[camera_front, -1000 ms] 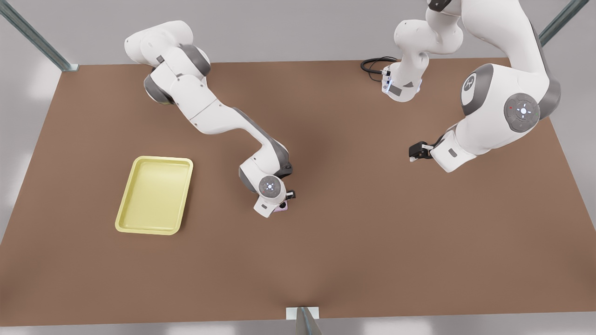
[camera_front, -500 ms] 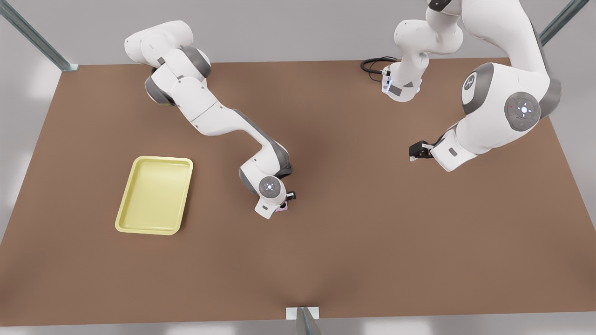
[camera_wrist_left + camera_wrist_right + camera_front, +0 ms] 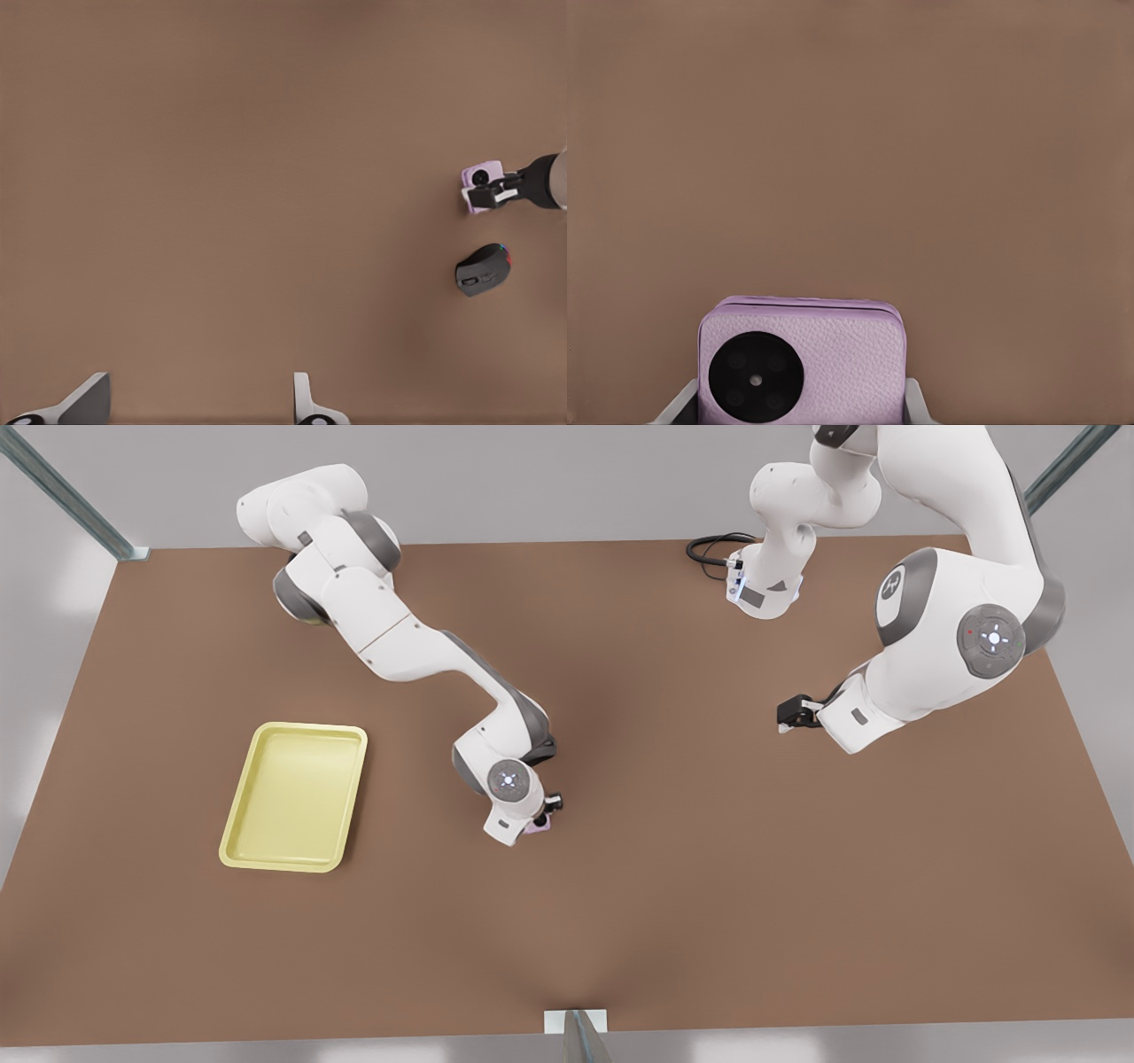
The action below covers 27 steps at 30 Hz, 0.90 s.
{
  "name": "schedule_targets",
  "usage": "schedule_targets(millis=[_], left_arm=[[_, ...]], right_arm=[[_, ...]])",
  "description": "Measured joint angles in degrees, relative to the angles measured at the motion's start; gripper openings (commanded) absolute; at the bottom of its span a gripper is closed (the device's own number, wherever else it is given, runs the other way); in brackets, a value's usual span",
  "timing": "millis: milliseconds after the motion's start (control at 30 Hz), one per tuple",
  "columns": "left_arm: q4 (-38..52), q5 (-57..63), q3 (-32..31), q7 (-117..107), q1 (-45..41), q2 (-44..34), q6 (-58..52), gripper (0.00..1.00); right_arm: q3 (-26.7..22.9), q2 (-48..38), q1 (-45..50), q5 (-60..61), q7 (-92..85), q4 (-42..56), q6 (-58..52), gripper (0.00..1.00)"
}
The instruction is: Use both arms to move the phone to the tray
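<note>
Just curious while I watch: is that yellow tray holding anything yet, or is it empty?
Empty. The tray shows only its bare yellow floor; the phone sits apart from it, between the right gripper jaws.

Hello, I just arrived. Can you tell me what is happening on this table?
The right pincer sits at the pink phone, fingers either side of it, mid-table. The yellow tray, toward the front view's left, holds nothing yet. The left pincer waits open above the table, apart from it. A black mouse lies near the phone.

Simulated robot lab bench, plain brown tabletop (image 3: 709, 886), grey walls behind, metal frame posts (image 3: 71, 500) at the corners, two white arms (image 3: 399, 638) mounted on it, black cable (image 3: 709, 549) coiled at one base
</note>
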Motion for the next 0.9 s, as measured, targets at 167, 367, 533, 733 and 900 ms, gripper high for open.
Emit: schedule_targets(millis=[167, 367, 533, 733, 900], left_arm=[[0.01, 0.03, 0.00, 0.06, 0.00, -0.06, -0.01, 1.00], [0.00, 0.14, 0.00, 0.11, 0.00, -0.14, -0.03, 1.00], [0.00, 0.29, 0.07, 0.13, 0.01, -0.02, -0.02, 1.00], [0.00, 0.39, 0.08, 0.16, 0.00, 0.02, 0.00, 1.00], [0.01, 0.42, 0.08, 0.17, 0.00, 0.01, -0.01, 1.00]], right_arm=[[0.17, -9.84, -10.16, 0.08, -1.91, -5.59, -2.82, 0.71], [-0.03, -23.04, -24.53, -0.03, -5.78, -24.18, -3.51, 0.71], [-0.04, -30.92, -39.52, -0.01, -11.70, -35.69, -1.65, 0.71], [0.00, -31.18, -43.55, -0.21, -18.72, -40.32, 1.07, 1.00], [0.56, -34.22, -42.33, -0.39, -22.81, -21.35, -5.53, 1.00]])
